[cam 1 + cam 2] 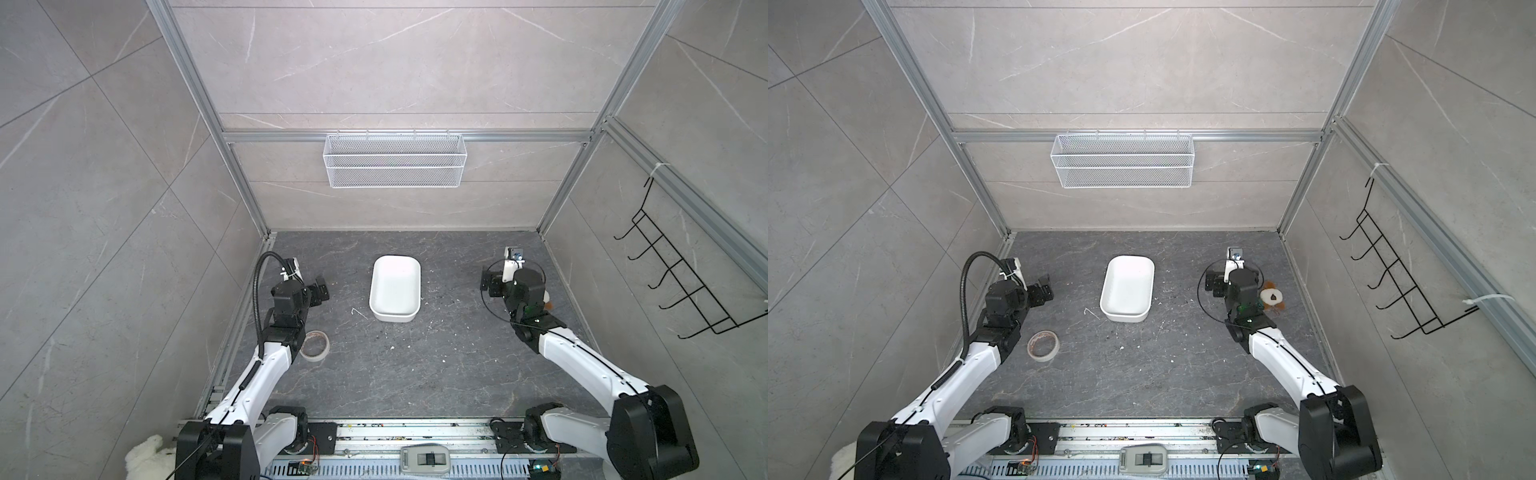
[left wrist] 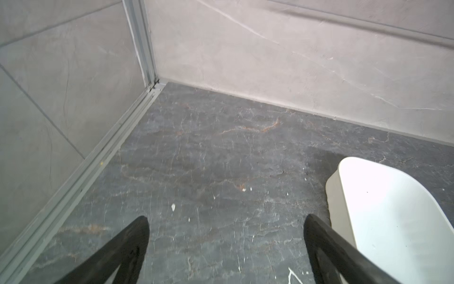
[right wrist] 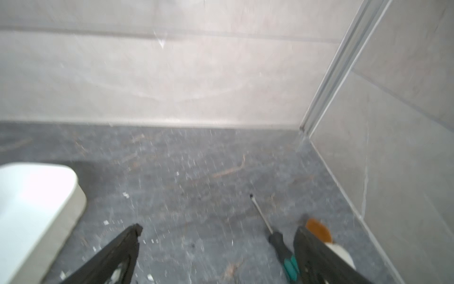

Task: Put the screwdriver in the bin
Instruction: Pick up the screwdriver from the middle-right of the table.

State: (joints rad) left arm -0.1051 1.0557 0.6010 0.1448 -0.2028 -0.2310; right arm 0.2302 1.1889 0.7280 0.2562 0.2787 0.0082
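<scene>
screwdriver [image 3: 272, 236] lies on the floor [image 3: 196, 184] off-centre under the right tool [image 3: 218, 230], its jaws spread and empty, so centre them over the green handle before closing; left tool [image 2: 226, 220] also spread, bin [image 3: 66, 226] nearby.

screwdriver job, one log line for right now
screwdriver: on floor, ungripped | bin: empty | right gripper: jaws open | left gripper: jaws open

Soft, even light; bin [image 2: 393, 221] interior glares white; right wrist view blurred, top views sharp
</scene>
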